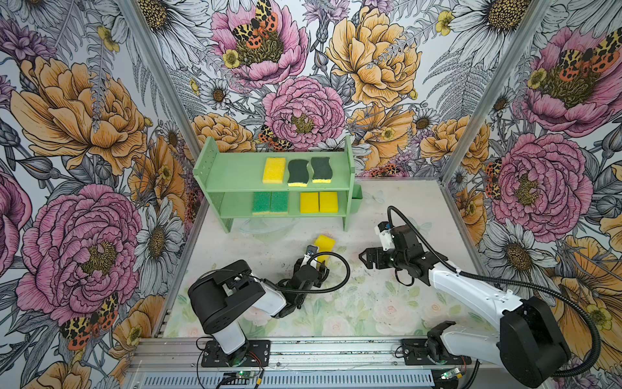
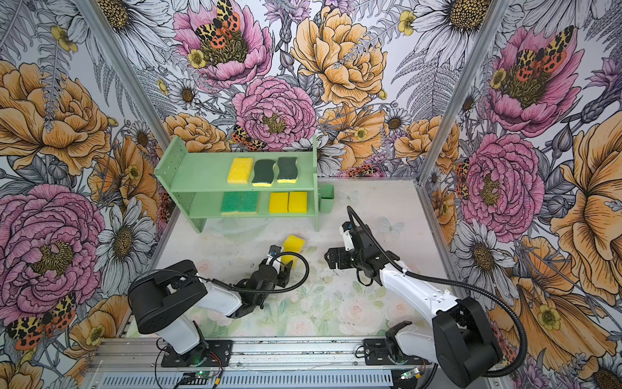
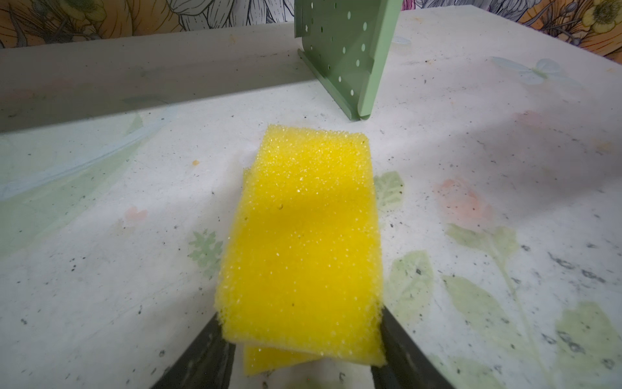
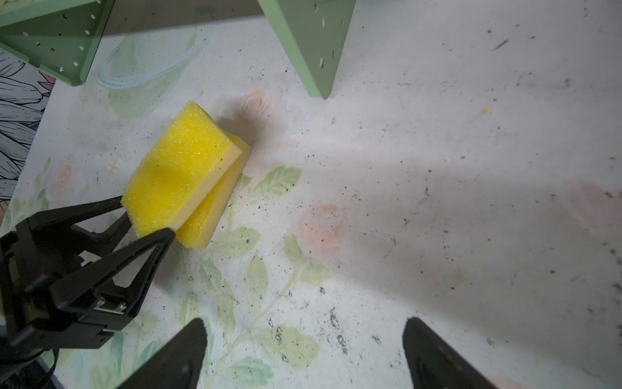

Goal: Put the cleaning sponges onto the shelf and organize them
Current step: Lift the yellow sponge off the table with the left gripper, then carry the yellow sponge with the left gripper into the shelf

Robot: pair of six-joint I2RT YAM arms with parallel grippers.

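Note:
Two plain yellow cleaning sponges lie stacked on the table in front of the shelf (image 1: 235,175). The upper sponge (image 3: 303,235) sits askew on the lower sponge (image 4: 208,215). My left gripper (image 3: 301,323) is shut on the near end of the upper sponge (image 1: 324,243), one finger on each side. My right gripper (image 4: 304,340) hovers open over the bare table to the right (image 1: 365,257) with nothing in it. On the shelf's top tier are a yellow sponge (image 1: 274,170) and two dark-green wavy sponges (image 1: 298,172). Below are two bright-green sponges (image 1: 270,202) and two yellow sponges (image 1: 318,202).
A small green cup (image 1: 356,200) hangs on the shelf's right side panel. The shelf's right leg (image 3: 363,84) stands just beyond the stacked sponges. The left half of the top tier is bare. Flowered walls enclose the table on three sides.

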